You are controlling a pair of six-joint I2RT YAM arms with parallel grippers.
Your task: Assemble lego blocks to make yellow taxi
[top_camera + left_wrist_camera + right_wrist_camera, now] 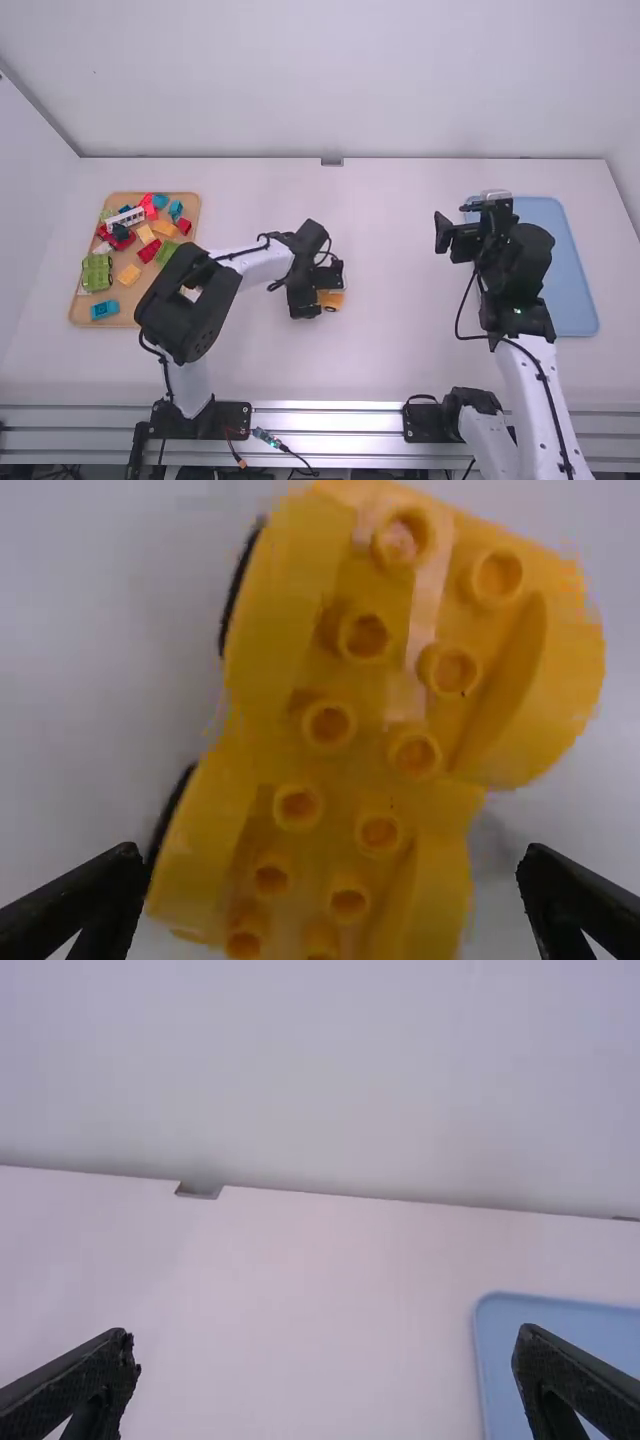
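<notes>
The left tool hangs low over a yellow car base on the white desk, its fingers spread wide at either side, apparently gripping nothing. A sound pickup likely calls for squaring the fingers to the base's straight sides, centering it between them and closing gently, so it neither spins nor slides off a rounded fender. The base, lying beneath the tool with its studs facing up, shows hollow round pegs, curved, flared fenders and dark wheels along one edge; whether it is one piece or two cannot be told. A tray of mixed bricks sits to the tool's left. The right tool, wide open and empty, is near a blue tray.
</notes>
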